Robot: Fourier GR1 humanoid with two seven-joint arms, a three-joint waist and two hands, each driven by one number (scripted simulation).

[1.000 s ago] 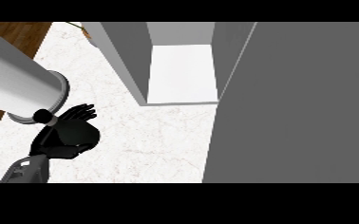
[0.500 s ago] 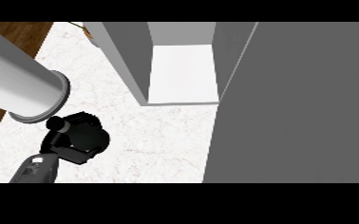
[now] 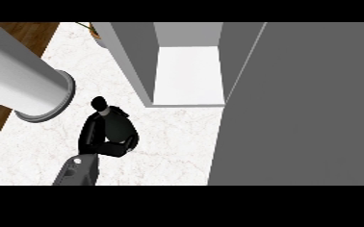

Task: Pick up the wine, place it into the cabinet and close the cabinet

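Note:
A dark wine bottle is held over the white marble counter, and its round black top [image 3: 99,102] and part of its dark body show. My left hand [image 3: 108,135] is curled round the bottle's body and hides part of it, its grey forearm entering from the lower edge. The hand is left of and below the open cabinet [image 3: 132,57], whose white floor [image 3: 189,75] lies bare. The cabinet's grey door [image 3: 292,125] stands open at the right. A thick grey cylinder standing on the counter crosses the left edge.
The marble counter [image 3: 177,139] stretches between my hand and the cabinet door. A bit of a plant [image 3: 92,29] peeks out beyond the cabinet's left wall. Wooden floor [image 3: 25,33] shows past the counter's left edge.
The left hand's fingers were spread a second ago and have since curled round the bottle. Hand and bottle have shifted right, toward the cabinet.

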